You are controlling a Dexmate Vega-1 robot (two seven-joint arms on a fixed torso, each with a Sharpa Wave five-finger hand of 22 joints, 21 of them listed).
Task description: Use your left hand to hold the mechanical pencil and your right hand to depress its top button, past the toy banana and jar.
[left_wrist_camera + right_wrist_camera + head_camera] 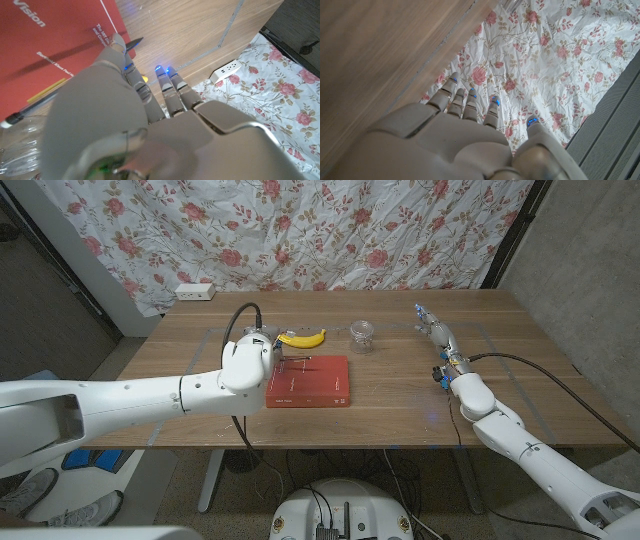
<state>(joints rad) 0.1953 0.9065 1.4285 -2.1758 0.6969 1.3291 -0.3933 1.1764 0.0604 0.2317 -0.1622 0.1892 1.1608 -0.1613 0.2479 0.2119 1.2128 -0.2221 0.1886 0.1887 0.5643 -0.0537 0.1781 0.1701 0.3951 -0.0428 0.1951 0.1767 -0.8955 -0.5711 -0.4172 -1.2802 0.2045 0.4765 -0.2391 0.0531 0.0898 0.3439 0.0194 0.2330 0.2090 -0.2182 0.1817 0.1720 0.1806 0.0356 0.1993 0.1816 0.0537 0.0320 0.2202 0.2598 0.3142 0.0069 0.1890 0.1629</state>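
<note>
My left robot hand (145,115) holds the pencil (75,82) over the book (308,381); the button press remains. My right robot hand (436,330) waits open.

glossy white arms, grey hand (150,125) with blue-lit fingertips (495,101), black cables

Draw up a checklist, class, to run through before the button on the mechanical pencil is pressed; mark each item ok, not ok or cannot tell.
1. Mechanical pencil is held over the red book: ok.
2. Left hand is over the book's edge near the pencil: ok.
3. Left fingers are already touching the pencil: ok.
4. Right hand holds nothing, fingers apart: ok.
5. Right hand is close enough to press the button: not ok; it waits far across the table.
6. Toy banana and jar stand apart from the pencil: ok.
</note>
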